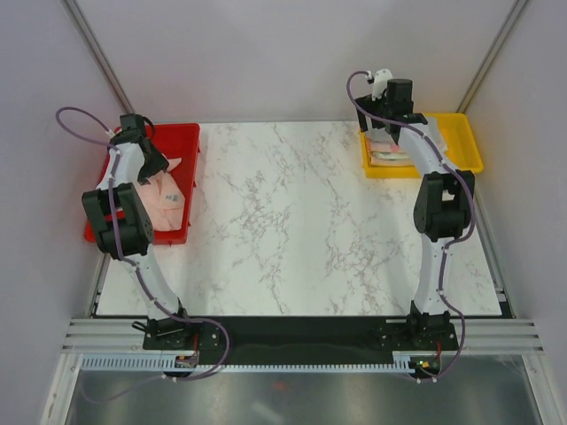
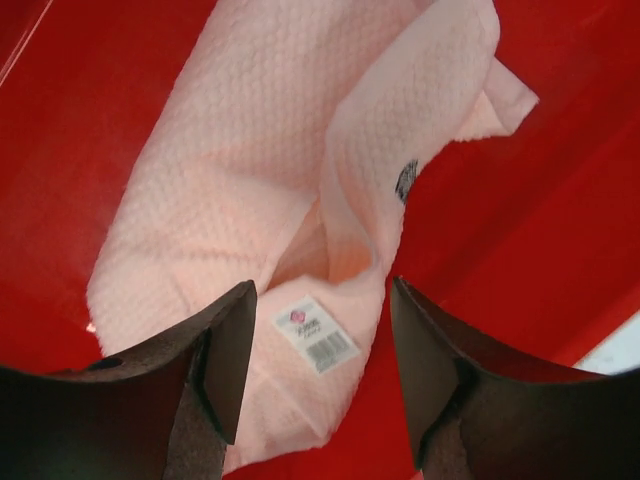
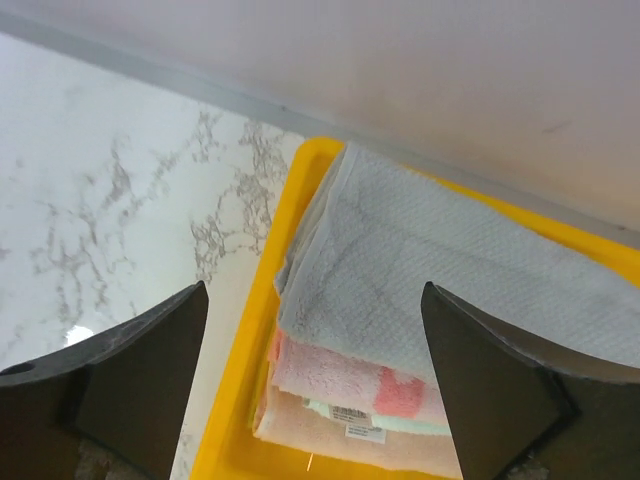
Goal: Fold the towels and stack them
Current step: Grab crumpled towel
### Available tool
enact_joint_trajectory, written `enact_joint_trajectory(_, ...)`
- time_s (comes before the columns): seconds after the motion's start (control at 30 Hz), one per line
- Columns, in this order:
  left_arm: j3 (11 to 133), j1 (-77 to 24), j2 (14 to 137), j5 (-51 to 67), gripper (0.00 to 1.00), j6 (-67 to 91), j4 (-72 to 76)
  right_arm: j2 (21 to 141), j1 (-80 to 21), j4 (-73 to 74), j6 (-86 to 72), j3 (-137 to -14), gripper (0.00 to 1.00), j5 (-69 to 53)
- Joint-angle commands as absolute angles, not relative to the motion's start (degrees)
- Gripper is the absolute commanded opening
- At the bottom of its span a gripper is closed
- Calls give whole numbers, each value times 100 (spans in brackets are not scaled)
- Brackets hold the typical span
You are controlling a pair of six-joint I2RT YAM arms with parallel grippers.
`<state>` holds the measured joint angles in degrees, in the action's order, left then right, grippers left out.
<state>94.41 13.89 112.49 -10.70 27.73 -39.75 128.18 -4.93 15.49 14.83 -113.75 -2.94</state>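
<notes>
A crumpled pale pink towel [image 2: 240, 190] with a white barcode tag [image 2: 316, 335] lies in the red tray [image 2: 560, 200]. My left gripper [image 2: 320, 370] hangs just above it, open, and the tagged end of the cloth shows between the two dark fingers. From above, this towel [image 1: 168, 199] fills the middle of the tray under the left gripper [image 1: 152, 162]. My right gripper [image 3: 315, 380] is open over a stack of folded towels [image 3: 440, 280] in the yellow tray [image 3: 240, 380]. The stack is grey on top, then pink, mint and peach, and nothing is held.
The red tray [image 1: 182, 133] stands at the table's left edge and the yellow tray [image 1: 461, 133] at the back right corner. White marble tabletop [image 1: 292, 221] lies between them. Grey walls close in on the back and both sides.
</notes>
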Motion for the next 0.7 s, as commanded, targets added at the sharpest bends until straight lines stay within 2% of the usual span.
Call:
enact_joint_trajectory(0.0,10140,1345,12090,-1433,63,2611,-3981,11805,-510,1222,1020,-11321,96,-316)
enact_joint_trajectory(0.17,10713,1353,12813,-951,58,2128,-4034,11120,-510,1239,451,-11022,95,-439)
enact_joint_trajectory(0.3,11240,1354,12894,-704,6,2083,-4385,10557,-527,1231,18,-10636,95,-852)
enact_joint_trajectory(0.33,11267,1354,12546,-581,2,2083,-4403,10434,-527,1230,9,-10435,95,-931)
enact_joint_trajectory(0.53,11794,1135,10883,191,2,2048,-4342,8969,-536,1073,-895,-9259,95,-1396)
enact_joint_trajectory(0.67,11639,827,9759,2155,2,2407,-4097,7807,-536,668,-1520,-8088,95,-1643)
